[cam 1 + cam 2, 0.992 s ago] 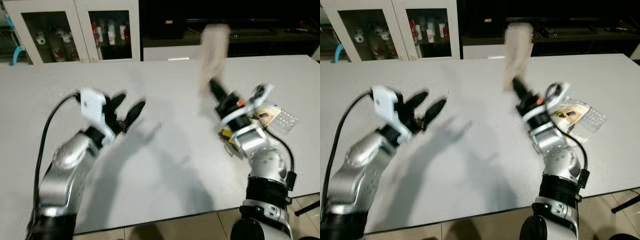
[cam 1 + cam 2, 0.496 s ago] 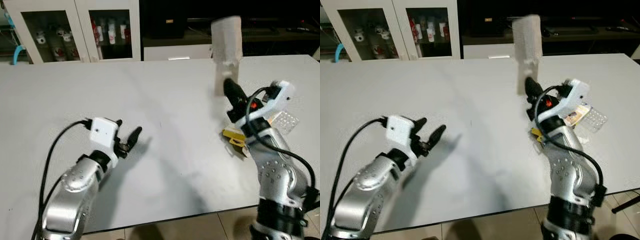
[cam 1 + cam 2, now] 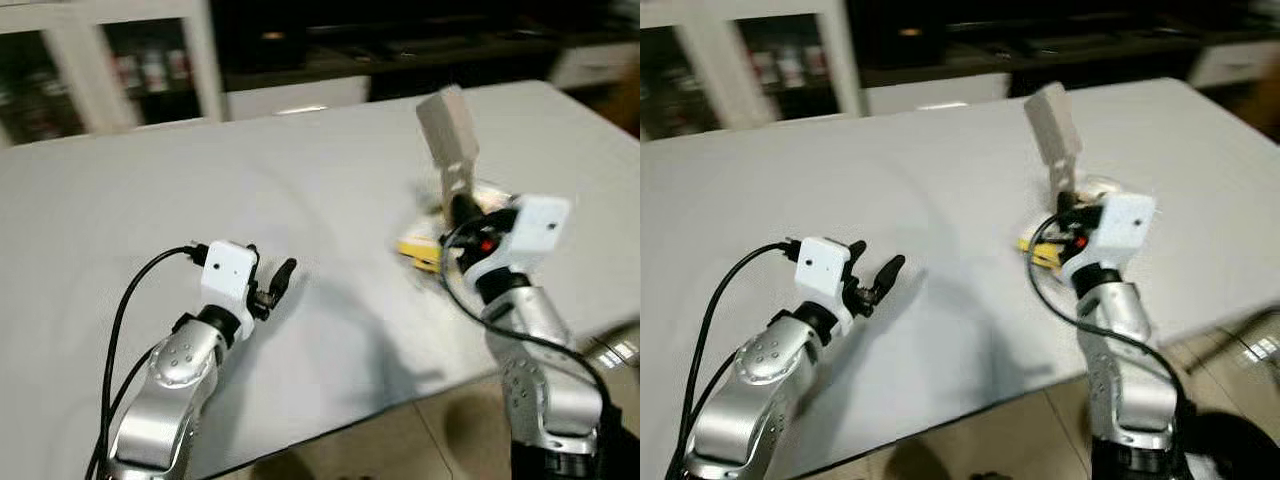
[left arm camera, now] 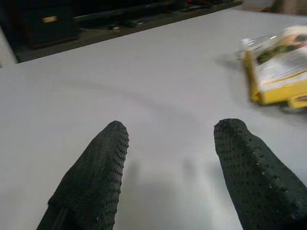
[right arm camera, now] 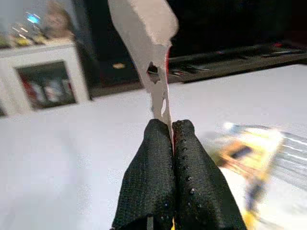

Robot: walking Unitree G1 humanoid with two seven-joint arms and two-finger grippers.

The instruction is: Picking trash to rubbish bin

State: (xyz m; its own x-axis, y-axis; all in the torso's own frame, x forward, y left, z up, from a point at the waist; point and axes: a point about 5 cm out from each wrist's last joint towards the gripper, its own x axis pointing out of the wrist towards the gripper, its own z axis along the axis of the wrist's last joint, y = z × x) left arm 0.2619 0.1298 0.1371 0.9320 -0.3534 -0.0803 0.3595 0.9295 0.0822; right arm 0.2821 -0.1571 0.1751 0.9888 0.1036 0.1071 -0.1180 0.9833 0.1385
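Right gripper point(image 5: 171, 132) pinched tight on the lower end of a thin pale paper scrap point(image 3: 447, 130). The scrap stands up from the fingertips, tilted slightly, well above the counter point(image 3: 150, 190). In the right wrist view the two fingers point(image 5: 153, 167) press together with the scrap's edge between them; the scrap has a small hole just above the grip.

Just beside the right gripper, on the counter, lies a yellow packet point(image 3: 420, 250) with clear plastic wrap point(image 5: 283, 148) next to it. Both lie apart from the scrap and below it. Whether the gripper's wrist touches them, can't tell.

Left gripper point(image 4: 170, 143) spread wide with nothing between its fingers point(image 4: 100, 172), low over bare counter on the robot's left. Well apart from the scrap. The yellow packet shows ahead of it in the left wrist view, not in reach of the fingers.

White cabinet point(image 3: 60, 60) with glass doors behind the counter, blurred. Floor point(image 3: 980, 440) at the near edge.
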